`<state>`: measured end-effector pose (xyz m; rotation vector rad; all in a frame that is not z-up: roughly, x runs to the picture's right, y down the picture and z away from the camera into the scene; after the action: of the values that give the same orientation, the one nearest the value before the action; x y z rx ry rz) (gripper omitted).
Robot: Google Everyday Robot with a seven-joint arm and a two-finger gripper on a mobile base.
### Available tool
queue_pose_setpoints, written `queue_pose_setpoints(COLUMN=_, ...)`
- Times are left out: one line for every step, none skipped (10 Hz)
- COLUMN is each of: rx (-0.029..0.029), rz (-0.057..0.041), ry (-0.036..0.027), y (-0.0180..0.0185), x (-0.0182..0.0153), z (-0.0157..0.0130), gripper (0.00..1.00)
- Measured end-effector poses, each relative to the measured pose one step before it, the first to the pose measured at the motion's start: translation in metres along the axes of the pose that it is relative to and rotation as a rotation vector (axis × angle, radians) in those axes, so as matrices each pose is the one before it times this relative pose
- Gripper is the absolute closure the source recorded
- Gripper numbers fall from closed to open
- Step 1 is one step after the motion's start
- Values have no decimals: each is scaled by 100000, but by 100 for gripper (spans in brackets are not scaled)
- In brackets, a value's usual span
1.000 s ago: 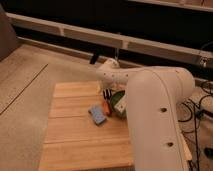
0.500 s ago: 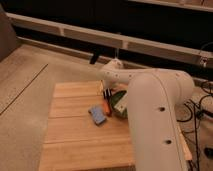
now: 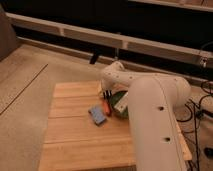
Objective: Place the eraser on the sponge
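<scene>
The sponge (image 3: 97,114) is a small blue rectangular block with a paler edge, lying flat near the middle of the wooden tabletop (image 3: 70,135). Just beside it on the right lies 1 small orange thing (image 3: 106,106), then a green bowl (image 3: 120,104). The hand (image 3: 106,94) hangs just above the orange thing, fingers wide.

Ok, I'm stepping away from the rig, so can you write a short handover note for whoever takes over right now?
Gripper: open, holding nothing, low over the wooden table, just above the small orange thing, beside the green bowl.
Sponge: flat on the table, in front of the gripper, nothing on it.
Small orange thing, probably the eraser: on the table between sponge and bowl.
Done: nothing placed yet.
Left: grasp the eraser, lift it, set it on the sponge.
</scene>
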<state>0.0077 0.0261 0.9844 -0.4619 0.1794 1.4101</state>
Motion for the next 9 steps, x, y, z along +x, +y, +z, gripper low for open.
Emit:
queue_pose_setpoints(rx=-745, rz=-9, ry=2354, y=151, x=743, z=472, gripper=47)
queue_pose_setpoints(rx=39, rz=-666, ry=1501, y=-119, x=464, z=255, gripper=59)
queue_pose_setpoints(rx=606, rz=-639, ry=179, y=-222, x=-31, z=-58, gripper=69)
queue_pose_setpoints(rx=777, rz=-744, ry=-337, y=-201, x=-235, z=-175, gripper=77)
queue_pose_setpoints(rx=1143, rz=-1453, ry=-1577, y=-97, x=-772, z=-507, gripper=87)
queue_pose_setpoints(rx=776, rz=-1919, ry=-1828, y=252, x=-955, z=-513, gripper=97)
queue_pose_setpoints(rx=82, rz=-1673, ry=-1389, y=465, x=-792, z=-387, gripper=100)
queue_pose_setpoints(rx=-591, rz=-1668, ry=-1482, y=670, x=-780, z=-363, gripper=100)
queue_pose_setpoints(rx=-1956, rz=-2552, ry=-2163, y=1395, x=-1015, z=-493, gripper=100)
